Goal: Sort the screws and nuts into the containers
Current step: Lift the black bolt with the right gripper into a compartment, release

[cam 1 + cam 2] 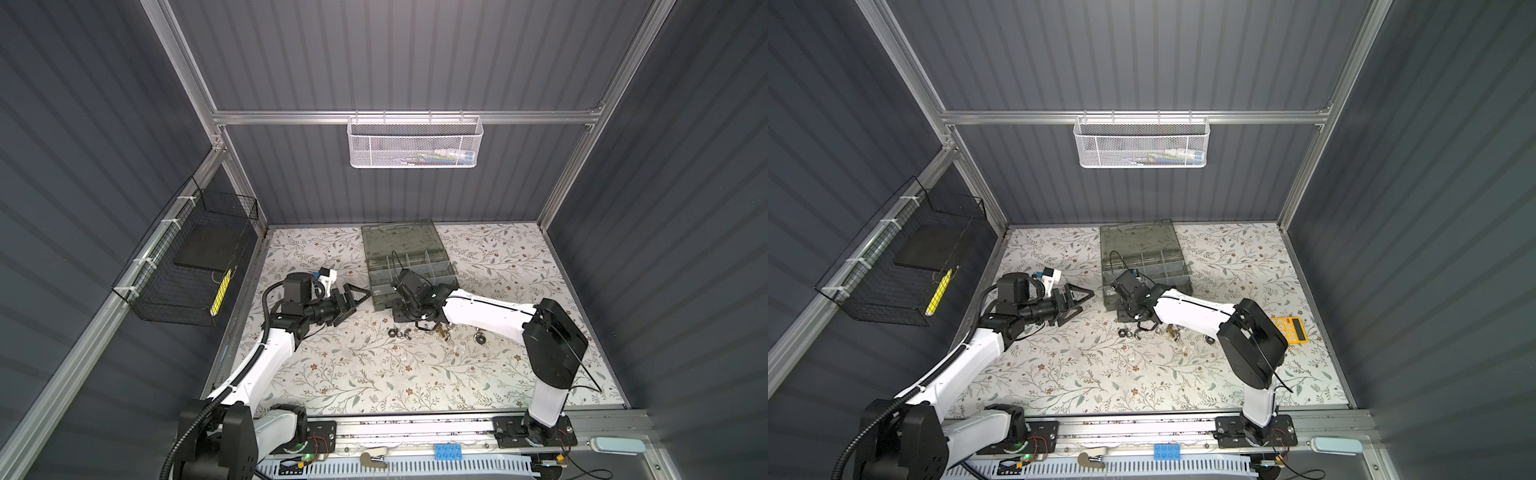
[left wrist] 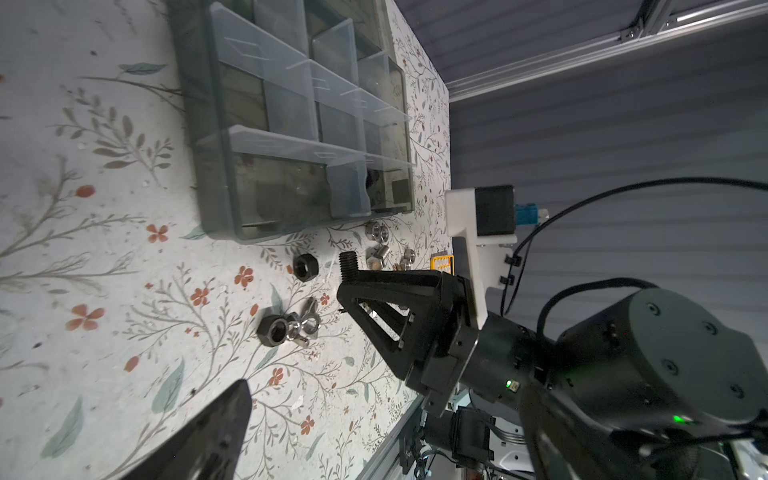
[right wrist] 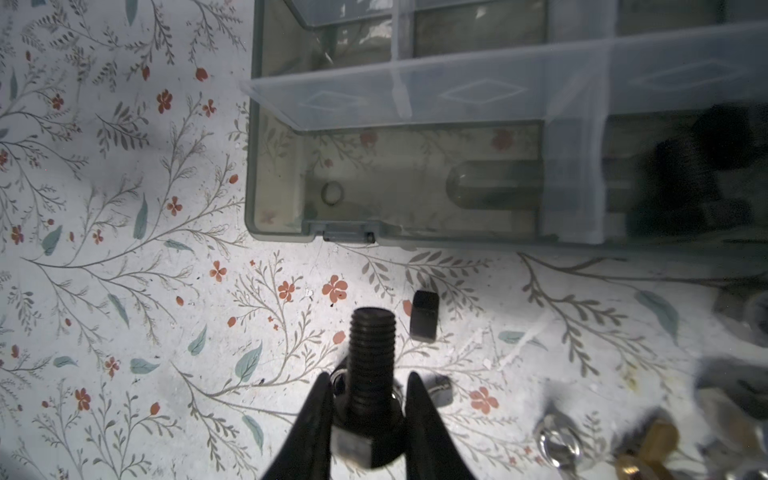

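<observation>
Right gripper [image 3: 370, 380] pinched on black bolt [image 3: 371, 353] by its head, just near side of the case [image 3: 282, 226]. Left gripper [image 1: 355, 305] wide, idle. Risk: thin hold, bolt may pivot, slip, or clip a divider [image 3: 457, 91].

Grey ribbed walls [image 1: 395, 54], aluminium frame [image 1: 270, 117], floral tabletop [image 1: 374, 374], white mesh basket [image 1: 415, 145]

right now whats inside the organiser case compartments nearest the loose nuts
The corner compartment looks bare apart from a small ring, maybe moulded in. The next one holds dark pieces, blurred and partly behind a clear divider; their kind can't be told.
</observation>
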Motion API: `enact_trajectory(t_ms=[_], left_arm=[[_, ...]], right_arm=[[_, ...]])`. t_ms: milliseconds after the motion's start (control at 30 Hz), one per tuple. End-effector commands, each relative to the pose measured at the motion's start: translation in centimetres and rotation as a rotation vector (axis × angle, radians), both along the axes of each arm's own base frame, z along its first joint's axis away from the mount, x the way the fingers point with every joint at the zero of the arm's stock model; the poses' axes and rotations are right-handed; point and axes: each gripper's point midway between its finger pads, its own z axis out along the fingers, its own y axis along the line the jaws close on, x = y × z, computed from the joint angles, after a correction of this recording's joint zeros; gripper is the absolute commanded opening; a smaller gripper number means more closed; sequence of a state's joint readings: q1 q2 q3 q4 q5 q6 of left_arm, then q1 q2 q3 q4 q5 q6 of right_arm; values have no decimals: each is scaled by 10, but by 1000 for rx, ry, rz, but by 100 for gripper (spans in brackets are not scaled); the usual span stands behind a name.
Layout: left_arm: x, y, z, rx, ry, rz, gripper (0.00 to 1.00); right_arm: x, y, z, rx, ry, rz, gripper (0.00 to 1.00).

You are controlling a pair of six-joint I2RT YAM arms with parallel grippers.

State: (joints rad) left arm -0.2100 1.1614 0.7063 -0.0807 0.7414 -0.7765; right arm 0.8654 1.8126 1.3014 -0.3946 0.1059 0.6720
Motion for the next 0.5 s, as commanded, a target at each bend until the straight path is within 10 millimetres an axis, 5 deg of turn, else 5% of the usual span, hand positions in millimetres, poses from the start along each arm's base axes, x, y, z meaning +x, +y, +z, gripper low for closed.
enact_trajectory(t_ms=[0, 200, 467], left_arm=[[13, -11, 15, 26, -54, 15, 100], [26, -26, 23, 35, -78, 2, 100], [39, -61, 21, 81, -105, -52, 100]], right_arm=[[4, -17, 16, 8, -17, -11, 18], [31, -53, 34, 26, -45, -78, 18], [63, -102, 29, 20, -32, -164, 18]])
